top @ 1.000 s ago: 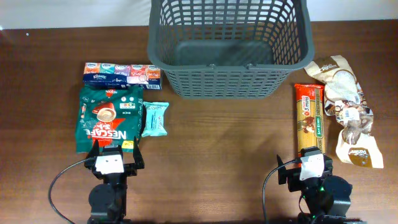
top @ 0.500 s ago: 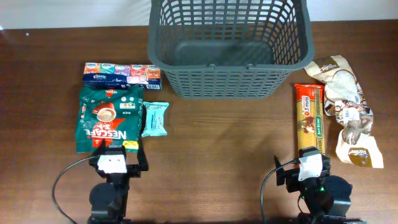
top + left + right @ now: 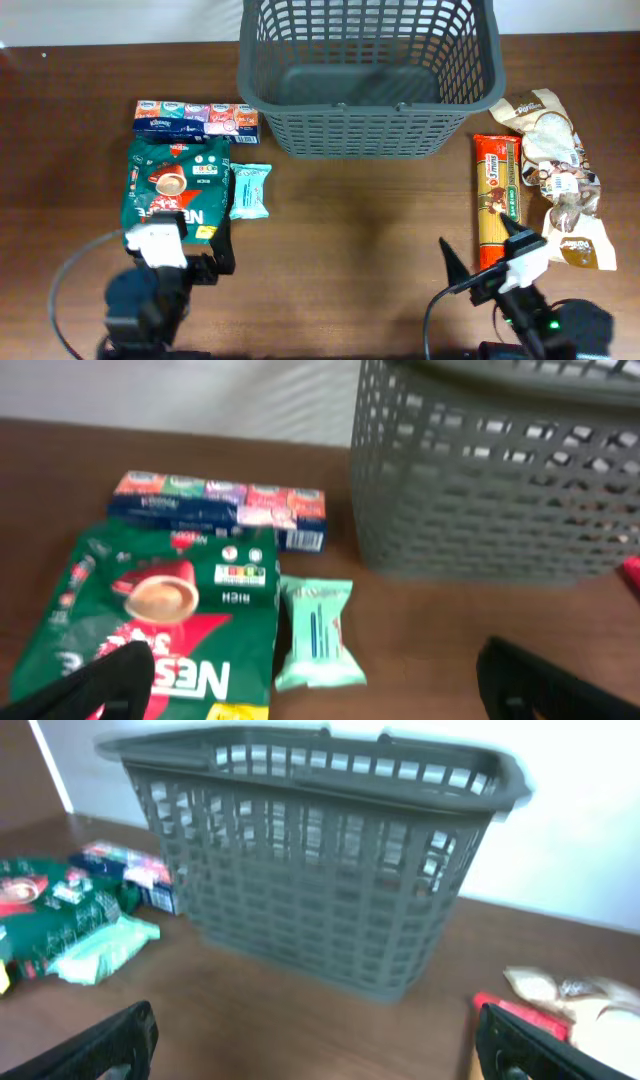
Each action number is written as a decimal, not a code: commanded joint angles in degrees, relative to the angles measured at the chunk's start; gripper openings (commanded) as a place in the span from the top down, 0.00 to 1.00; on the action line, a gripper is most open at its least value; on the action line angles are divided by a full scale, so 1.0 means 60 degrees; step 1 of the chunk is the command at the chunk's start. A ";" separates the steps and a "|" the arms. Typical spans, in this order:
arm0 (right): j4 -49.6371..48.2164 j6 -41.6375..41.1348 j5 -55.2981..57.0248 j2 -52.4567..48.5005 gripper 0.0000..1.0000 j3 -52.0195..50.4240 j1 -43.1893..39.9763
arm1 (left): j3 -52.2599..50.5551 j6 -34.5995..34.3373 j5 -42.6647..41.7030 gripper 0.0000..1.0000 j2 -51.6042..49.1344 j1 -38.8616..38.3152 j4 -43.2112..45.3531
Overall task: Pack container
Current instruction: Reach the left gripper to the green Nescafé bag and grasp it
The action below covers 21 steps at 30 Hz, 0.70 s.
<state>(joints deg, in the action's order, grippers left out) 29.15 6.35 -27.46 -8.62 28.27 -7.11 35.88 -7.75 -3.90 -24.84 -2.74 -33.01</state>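
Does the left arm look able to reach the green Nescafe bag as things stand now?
Probably yes: the left gripper hangs open right at the near edge of the Nescafe bag, and nothing lies on the bag.

Brown wood table (image 3: 350, 220) (white wall (image 3: 200, 390) behind)

Black arms (image 3: 140, 305) carry white wrist blocks (image 3: 158, 240), trailing thin black cables (image 3: 56, 290).

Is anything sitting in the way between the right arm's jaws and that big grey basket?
Nothing visible does. Only bare table lies between the right gripper and the basket. The pasta packet and the snack bag lie off to its right, beside that path.
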 commanded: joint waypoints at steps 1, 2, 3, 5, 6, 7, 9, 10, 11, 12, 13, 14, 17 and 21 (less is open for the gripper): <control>0.0532 -0.0124 0.0619 -0.1344 0.01 0.1552 0.0051 | 0.1643 0.0594 -0.0178 0.01 -0.1657 0.0051 -0.0743; 0.0860 -0.0040 0.0798 -0.1796 0.01 0.2073 0.0051 | 0.2248 0.0823 -0.0178 0.01 -0.2248 0.0051 -0.1115; 0.1217 0.0171 0.0962 -0.2277 0.01 0.2626 0.0051 | 0.2779 0.1035 -0.0175 0.01 -0.2761 0.0051 -0.1424; 0.2135 0.1155 0.1133 -0.3359 0.01 0.3938 0.0051 | 0.3989 0.1468 -0.0171 0.01 -0.3912 0.0055 -0.2095; 0.2488 0.1625 0.1126 -0.3829 0.01 0.4524 0.0051 | 0.4637 0.1672 -0.0171 0.01 -0.4528 0.0091 -0.2415; 0.2798 0.1880 0.1126 -0.4258 0.01 0.5089 0.0051 | 0.5278 0.1796 -0.0175 0.01 -0.5147 0.0186 -0.2703; 0.3166 0.1789 0.1038 -0.5020 0.01 0.6113 0.0051 | 0.6448 0.1814 -0.0215 0.01 -0.6266 0.0488 -0.3209; 0.3242 0.1537 0.0958 -0.5300 0.01 0.6448 0.0051 | 0.7042 0.1814 -0.0237 0.01 -0.6838 0.0707 -0.3479; 0.3417 0.1249 0.0914 -0.5530 0.01 0.6717 0.0051 | 0.7519 0.1818 -0.0317 0.01 -0.7293 0.0914 -0.3701; 0.3617 0.1107 0.0965 -0.5727 0.01 0.6914 0.0051 | 0.8025 0.1818 -0.0535 0.01 -0.7785 0.1188 -0.3949; 0.3727 0.1111 0.1078 -0.5876 0.01 0.7027 0.0051 | 0.8400 0.1814 -0.0805 0.01 -0.8167 0.1432 -0.4149; 0.3759 0.1111 0.1206 -0.5989 0.01 0.7074 0.0051 | 0.8783 0.1814 -0.1060 0.01 -0.8550 0.1694 -0.4335; 0.3752 0.0882 0.1195 -0.6251 0.01 0.7074 0.0051 | 0.9351 0.1814 -0.1020 0.01 -0.9275 0.2226 -0.4594; 0.3756 0.0495 0.1122 -0.6528 0.01 0.7074 0.0051 | 0.9351 0.1810 -0.0885 0.01 -0.9548 0.2634 -0.4696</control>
<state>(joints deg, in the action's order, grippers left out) 51.68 11.62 -21.23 -47.07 69.73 -7.11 90.67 2.00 -8.14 -81.67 11.68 -60.53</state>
